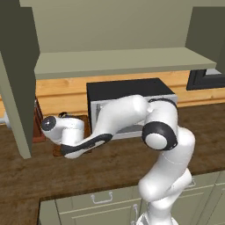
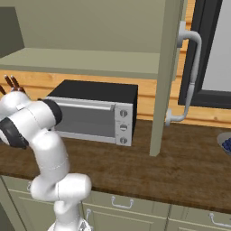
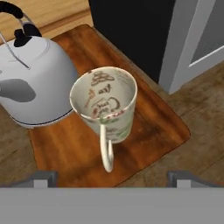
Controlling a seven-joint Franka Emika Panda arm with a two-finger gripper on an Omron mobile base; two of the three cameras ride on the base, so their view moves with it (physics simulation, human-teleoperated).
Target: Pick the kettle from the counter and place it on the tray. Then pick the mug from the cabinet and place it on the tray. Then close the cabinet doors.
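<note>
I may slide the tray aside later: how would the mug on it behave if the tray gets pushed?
The mug stands upright on the tray, taller than its base is wide, so it might tip if jolted. It looks rigid and glazed, so probably slippery on wood. The kettle close beside it could get knocked.

Mug (image 3: 105, 105) and kettle (image 3: 33, 78) side by side on tray (image 3: 162, 118), beside microwave (image 3: 131, 30)

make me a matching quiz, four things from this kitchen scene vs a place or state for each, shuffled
Things:
1. mug
2. kettle
3. gripper
4. microwave

Place or state:
A. open, just above the mug
B. on the counter, beside the tray
C. upright on the tray, handle toward the camera
D. on the tray's far end, black handle up

Pairs: 1-C, 2-D, 3-A, 4-B
</note>
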